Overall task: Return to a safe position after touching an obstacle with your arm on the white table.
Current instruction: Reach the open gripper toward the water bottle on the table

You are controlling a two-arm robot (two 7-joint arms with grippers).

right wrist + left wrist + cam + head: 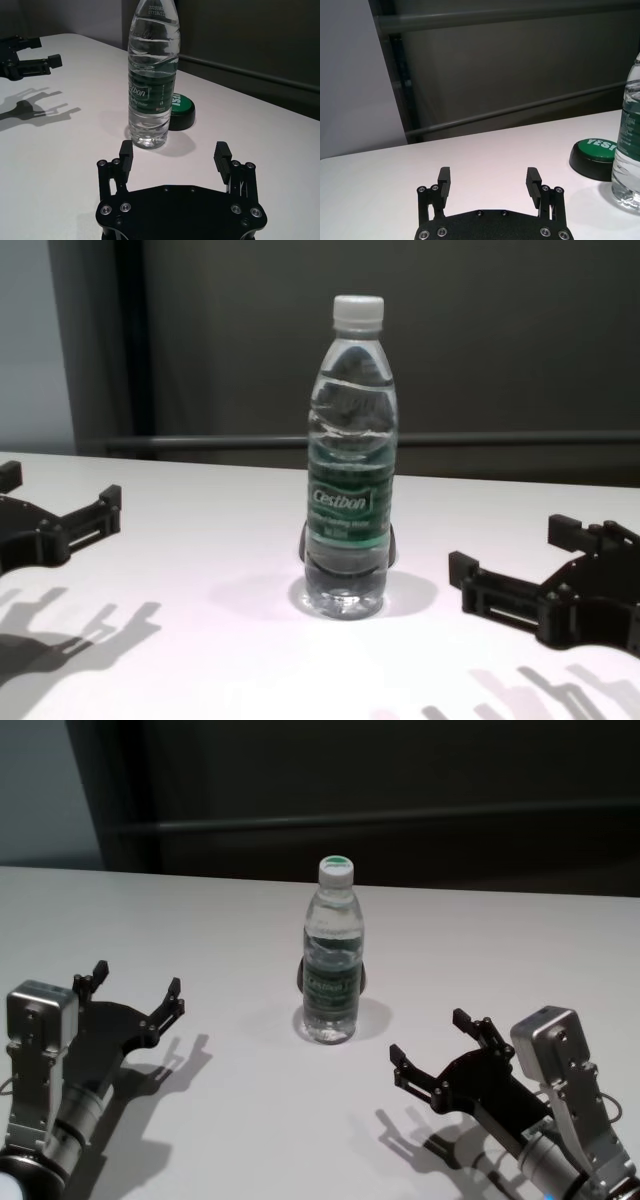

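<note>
The obstacle, a clear water bottle with a white cap and green label, stands upright mid-table on the white table; it also shows in the chest view and right wrist view. My left gripper hovers open at the near left, well apart from the bottle. At the near right, my right gripper is open too, a short way from the bottle, with nothing between its fingers. Both sets of fingertips hold nothing.
A low black button with a green top sits just behind the bottle, also seen in the left wrist view. A dark wall with a rail lies beyond the table's far edge.
</note>
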